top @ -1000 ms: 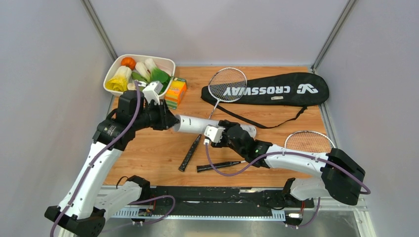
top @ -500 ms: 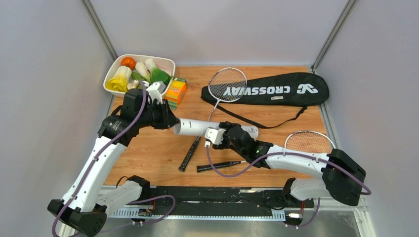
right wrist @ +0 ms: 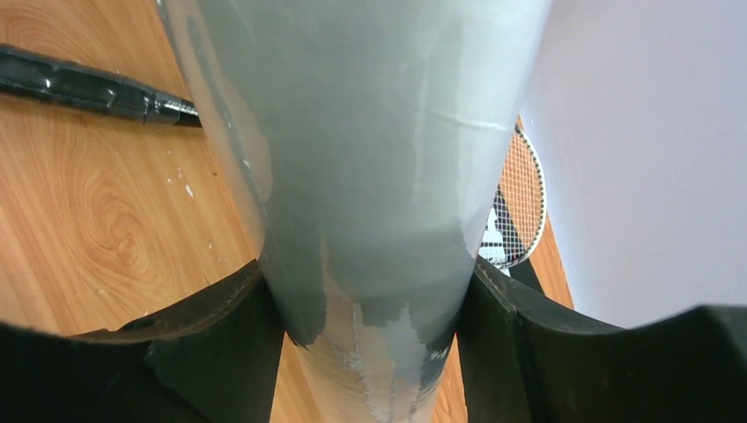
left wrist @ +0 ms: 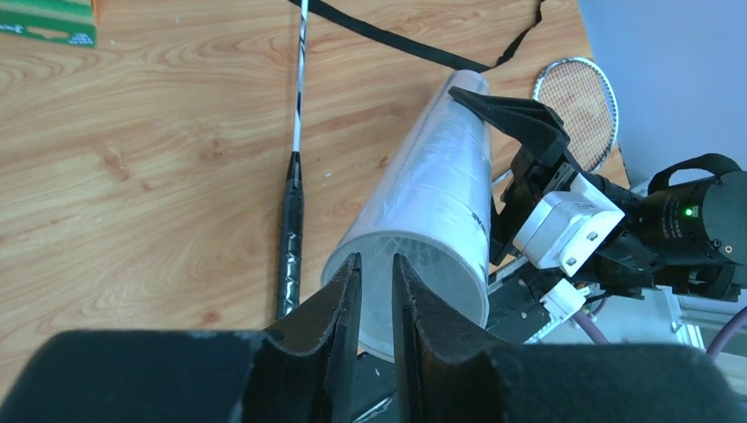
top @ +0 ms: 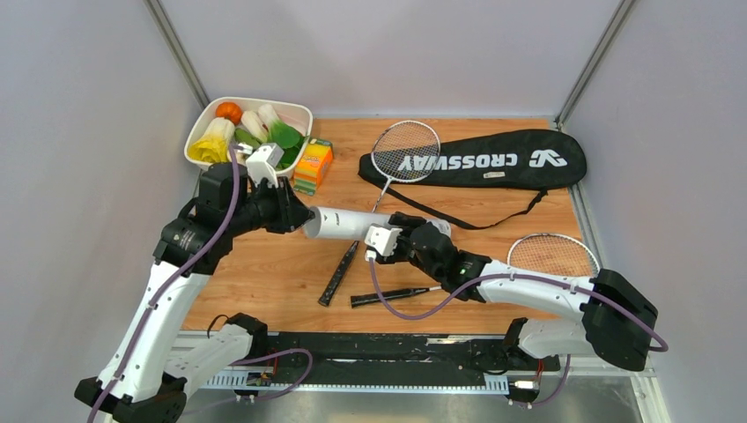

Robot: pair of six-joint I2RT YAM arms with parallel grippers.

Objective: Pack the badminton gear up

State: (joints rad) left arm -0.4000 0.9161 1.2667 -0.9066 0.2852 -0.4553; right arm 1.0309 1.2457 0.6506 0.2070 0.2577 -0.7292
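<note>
My right hand (top: 421,231) clasps the tube (top: 339,222), my left hand (top: 302,218), fingers narrowly apart, meets its mouth, grip untellable; both rackets (top: 405,152) lie outside the bag (top: 493,159), unpacked.

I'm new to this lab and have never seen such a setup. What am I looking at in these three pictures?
Two white robot arms are bolted at the near edge of a wooden table. The wide picture looks down from above and behind them. The other two come from a camera on each wrist. On the table lie a racket with its head on the black CROSSWAY bag, a second racket, a small orange-and-green box and a dish of toy vegetables. The right gripper clamps a long white tube from both sides. The left gripper sits at the tube's open end, jaws nearly together. I cannot tell whether they pinch anything.
</note>
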